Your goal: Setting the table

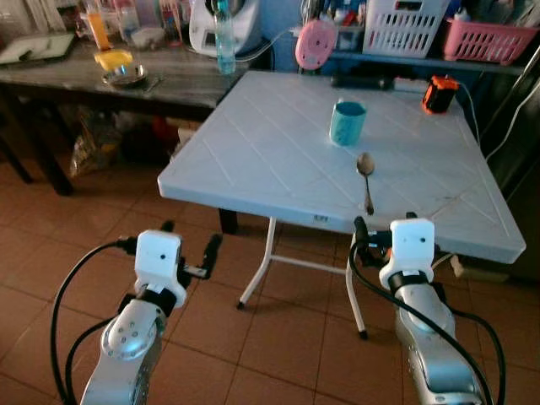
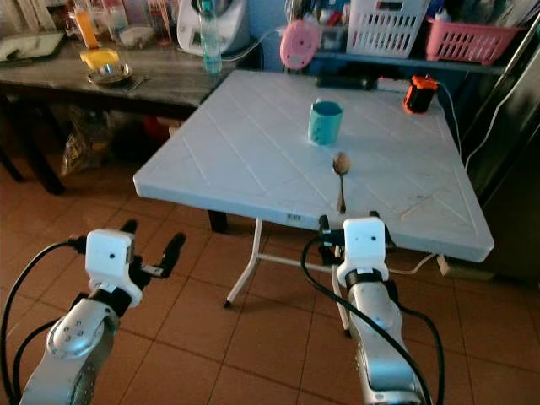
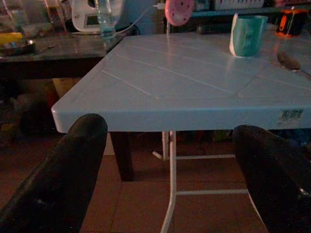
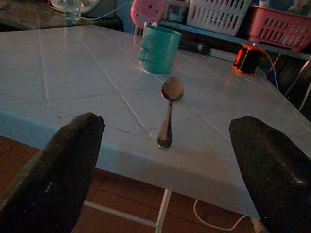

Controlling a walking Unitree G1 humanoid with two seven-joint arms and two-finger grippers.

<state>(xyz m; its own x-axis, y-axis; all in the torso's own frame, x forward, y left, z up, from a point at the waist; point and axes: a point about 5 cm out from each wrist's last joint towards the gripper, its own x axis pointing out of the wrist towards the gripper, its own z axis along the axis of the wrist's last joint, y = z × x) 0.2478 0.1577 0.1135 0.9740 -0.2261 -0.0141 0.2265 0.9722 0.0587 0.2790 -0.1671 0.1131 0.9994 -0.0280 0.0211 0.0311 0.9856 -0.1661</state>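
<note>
A metal spoon (image 1: 366, 177) lies on the pale blue folding table (image 1: 253, 152), its handle pointing at the near edge. Just behind its bowl stands a teal cup (image 1: 347, 123). My right gripper (image 1: 386, 228) is open at the table's near edge, directly in front of the spoon handle (image 4: 165, 133) and apart from it. My left gripper (image 1: 190, 240) is open too, held lower over the floor in front of the table's near left corner (image 3: 60, 116). Neither gripper holds anything.
An orange and black device (image 1: 440, 94) with a cable sits at the table's far right. A pink fan (image 1: 315, 43), white basket (image 1: 403, 27) and pink basket (image 1: 489, 40) stand behind. A dark side table (image 1: 101, 80) with a bottle (image 1: 224, 38) and steel bowl (image 1: 125, 77) stands at the left.
</note>
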